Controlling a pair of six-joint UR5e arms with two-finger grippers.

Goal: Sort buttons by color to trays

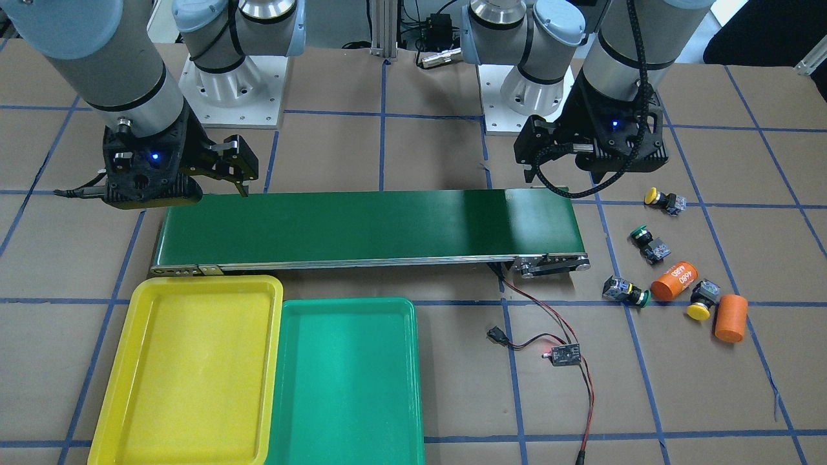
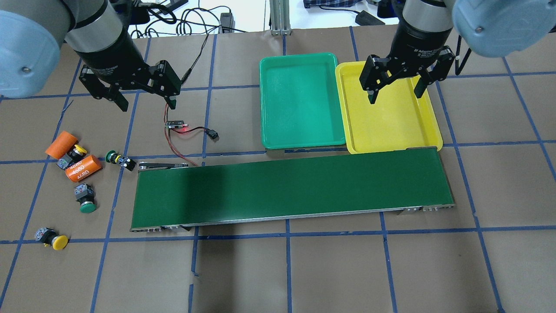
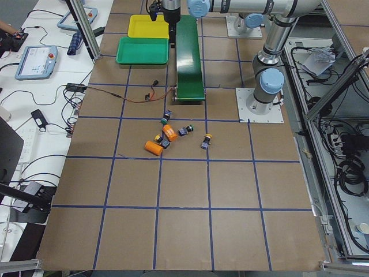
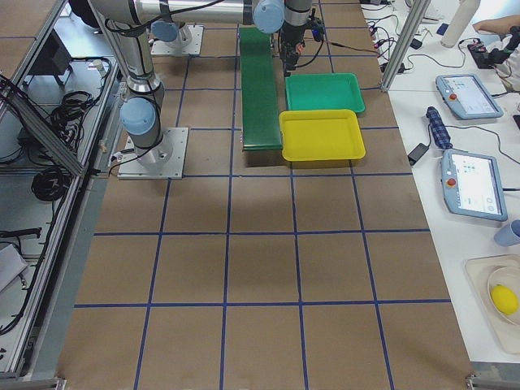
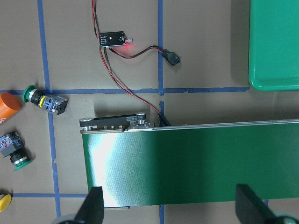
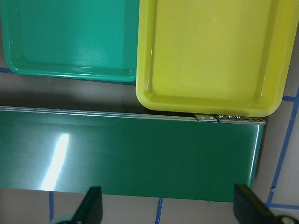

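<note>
Just beside belt (image 2: 291, 187), trays (image 2: 299, 104) abutting, buttons (image 2: 86, 203) scattered past its end

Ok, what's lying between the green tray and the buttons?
Between the green tray and the buttons lie a small circuit board and its red-and-black wires; the overhead view shows it.

Brown gridded table (image 2: 330, 269), conveyor belt (image 2: 291, 187), yellow tray (image 2: 393, 150), green tray (image 2: 304, 144), four buttons (image 2: 86, 199), orange cylinders (image 2: 83, 168)
</note>
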